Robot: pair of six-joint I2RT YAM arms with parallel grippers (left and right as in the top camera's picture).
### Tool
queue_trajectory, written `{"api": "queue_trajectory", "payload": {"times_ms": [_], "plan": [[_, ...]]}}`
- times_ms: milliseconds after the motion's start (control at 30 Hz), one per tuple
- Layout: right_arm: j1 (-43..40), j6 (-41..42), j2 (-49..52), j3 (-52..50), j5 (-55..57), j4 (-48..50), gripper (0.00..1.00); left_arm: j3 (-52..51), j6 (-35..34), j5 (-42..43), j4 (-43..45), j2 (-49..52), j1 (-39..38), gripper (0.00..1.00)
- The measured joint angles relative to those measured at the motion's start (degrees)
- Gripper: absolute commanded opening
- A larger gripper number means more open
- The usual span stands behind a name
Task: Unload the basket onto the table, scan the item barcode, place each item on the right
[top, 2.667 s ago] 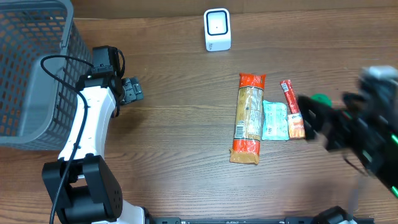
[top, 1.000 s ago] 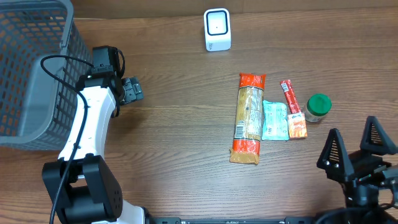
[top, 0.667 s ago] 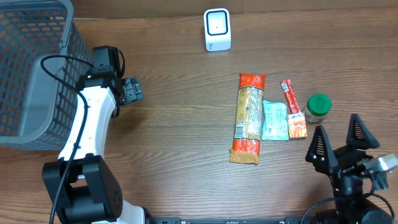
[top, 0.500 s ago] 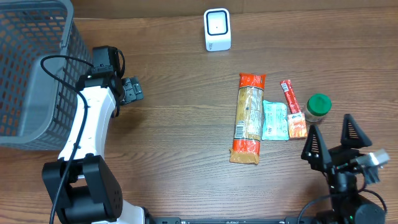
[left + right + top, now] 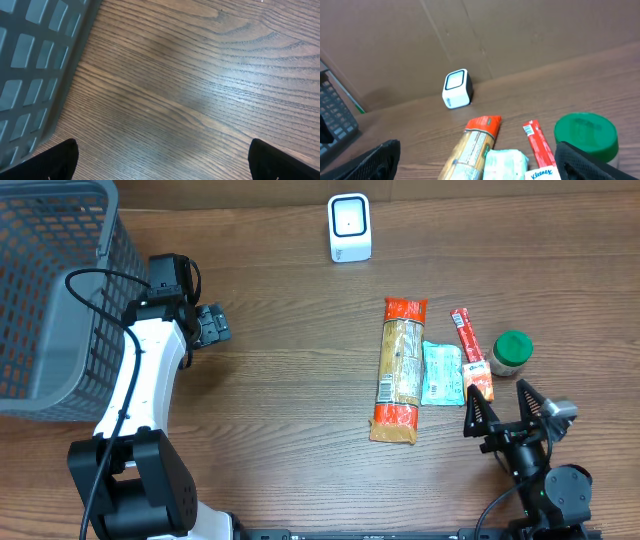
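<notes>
A: Looking nearest first: seeing the right gripper (image 5: 500, 405) spreading its jaws wide, gripping nothing, hovering over the table (image 5: 290, 430) at the near end of the groceries

B: Finding those lying in a row just beyond it?

A: Counting five close together: spotting a long pasta packet (image 5: 398, 370) on the left, a tissue pack (image 5: 441, 372) touching it, a red stick packet (image 5: 465, 335) next, a small orange-and-white pack at its near end, and a green-lidded jar (image 5: 511, 352) standing upright at the right end

B: Locating the scanner?

A: Seeing the white scanner (image 5: 350, 227) standing well apart from them, towards the far edge

B: Checking the left side?

A: Noticing the left gripper (image 5: 212, 325) holding its jaws wide apart as well, carrying nothing, hanging over bare wood beside the grey basket (image 5: 40, 300)
</notes>
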Motion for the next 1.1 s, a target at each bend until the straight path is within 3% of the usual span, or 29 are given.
{"api": "queue_trajectory", "payload": {"times_ms": [1100], "plan": [[0.0, -0.9, 0.0, 0.0, 0.0, 0.0, 1.0, 0.0, 0.0, 0.0, 0.0, 0.0, 0.0, 1.0]]}}
